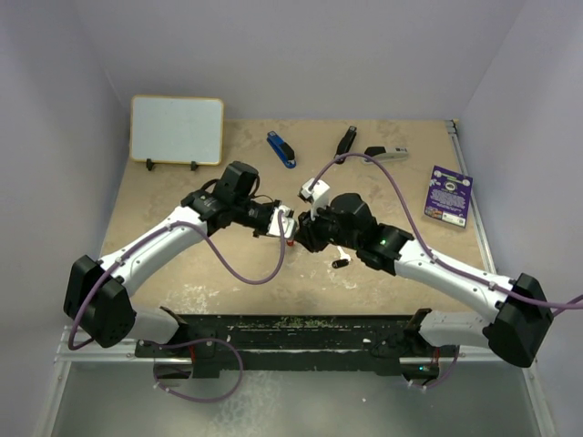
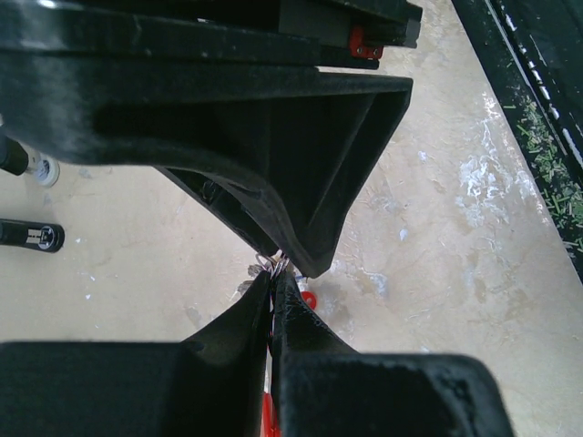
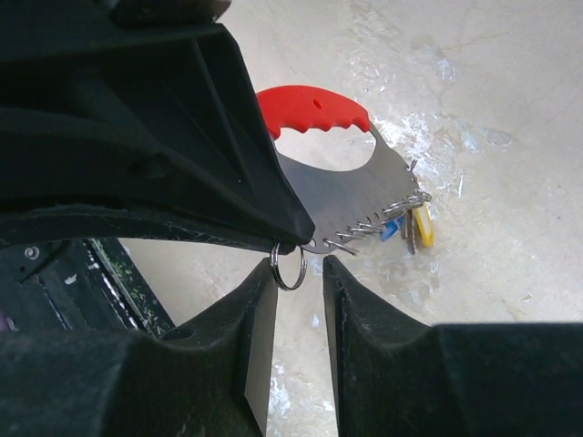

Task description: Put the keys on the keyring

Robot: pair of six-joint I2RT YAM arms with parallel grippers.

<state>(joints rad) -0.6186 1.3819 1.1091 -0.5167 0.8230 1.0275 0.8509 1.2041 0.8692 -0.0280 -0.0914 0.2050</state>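
The keyring is a thin grey metal plate (image 3: 337, 196) with a red plastic grip (image 3: 314, 107) and several small silver rings along its edge. My left gripper (image 1: 284, 229) is shut on it (image 2: 275, 278); the red grip shows below its fingers (image 2: 308, 298). A blue key (image 3: 390, 229) and a yellow key (image 3: 421, 226) hang from the far rings. My right gripper (image 1: 306, 235) is open (image 3: 301, 269), its fingertips either side of one hanging silver ring (image 3: 290, 267). A black key (image 1: 340, 263) lies on the table beside the right arm.
At the back stand a small whiteboard (image 1: 177, 129), a blue stapler (image 1: 281, 149), a black stapler (image 1: 345, 139) and a grey stapler (image 1: 387, 154). A purple card (image 1: 449, 194) lies at the right. A black rail (image 1: 291, 332) runs along the near edge.
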